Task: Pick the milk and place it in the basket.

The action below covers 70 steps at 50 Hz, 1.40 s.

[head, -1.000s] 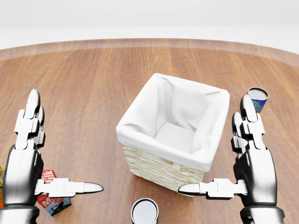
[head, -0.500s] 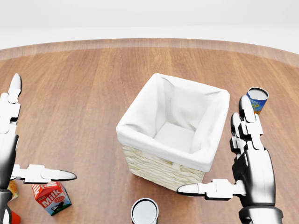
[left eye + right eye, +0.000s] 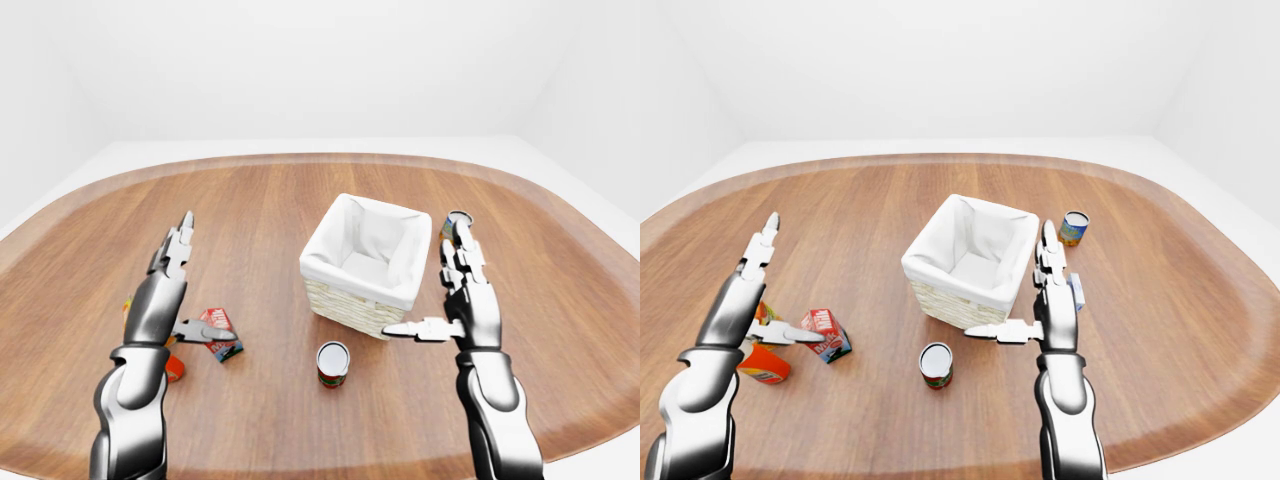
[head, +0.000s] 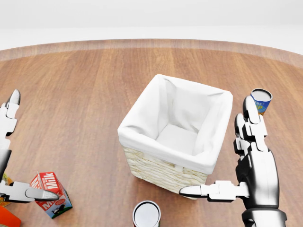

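Altogether one milk carton (image 3: 826, 333), one basket (image 3: 967, 260), two cans, both hands (image 3: 760, 290) unclenched, fingers spread.

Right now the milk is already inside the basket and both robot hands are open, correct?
Not quite. The milk stands on the table, left of the basket in the right-eye view, by the left robot hand. The basket holds nothing. Both hands, including the right robot hand, are open.

Bare wooden desk (image 3: 890, 200) lies open between the red milk carton (image 3: 827, 333) and the white-lined wicker basket (image 3: 968, 262), whose top is unobstructed. An orange package (image 3: 764, 364) crowds the carton's left in the right-eye view; a red open-topped can (image 3: 936, 364) stands near the basket's lower edge.
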Tool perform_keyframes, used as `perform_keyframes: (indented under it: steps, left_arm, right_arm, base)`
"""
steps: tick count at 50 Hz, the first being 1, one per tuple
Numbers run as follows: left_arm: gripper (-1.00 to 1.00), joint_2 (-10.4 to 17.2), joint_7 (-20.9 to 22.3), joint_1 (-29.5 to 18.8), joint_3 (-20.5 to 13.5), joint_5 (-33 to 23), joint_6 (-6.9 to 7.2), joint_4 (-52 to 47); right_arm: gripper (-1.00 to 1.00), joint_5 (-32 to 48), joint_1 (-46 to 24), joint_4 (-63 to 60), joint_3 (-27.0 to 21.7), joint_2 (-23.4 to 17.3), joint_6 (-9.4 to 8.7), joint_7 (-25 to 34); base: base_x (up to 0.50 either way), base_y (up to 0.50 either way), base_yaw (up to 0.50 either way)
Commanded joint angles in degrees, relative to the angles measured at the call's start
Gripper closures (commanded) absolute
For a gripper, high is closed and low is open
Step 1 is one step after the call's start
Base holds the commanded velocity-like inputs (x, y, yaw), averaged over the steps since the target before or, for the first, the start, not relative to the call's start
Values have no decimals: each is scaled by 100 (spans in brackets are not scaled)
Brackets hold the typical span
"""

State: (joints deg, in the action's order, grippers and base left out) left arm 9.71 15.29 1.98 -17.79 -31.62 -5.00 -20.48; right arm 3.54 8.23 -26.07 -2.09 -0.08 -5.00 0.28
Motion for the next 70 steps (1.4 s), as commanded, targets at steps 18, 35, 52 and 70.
perform_keyframes:
  steps: [18, 35, 52, 70]
  left_arm:
    - [-100, 55, -68, -20, 26, -267, 0, 457]
    - [-100, 284, -595, -252, 184, -365, 0, 1669]
    - [-100, 449, -1098, -557, 398, -480, 0, 2738]
    - [-100, 576, -1448, -794, 550, -376, 0, 3615]
  right_arm:
    - [-100, -10, -46, 80, -36, -14, 0, 10]
    - [-100, 22, -36, 78, 1, -2, 0, -27]
    - [-100, 7, -42, 77, -11, -8, 0, -38]
    - [-100, 12, -34, 76, -9, -5, 0, -31]
  base:
    - [0, 0, 0]
    - [0, 0, 0]
    - [0, 0, 0]
    - [0, 0, 0]
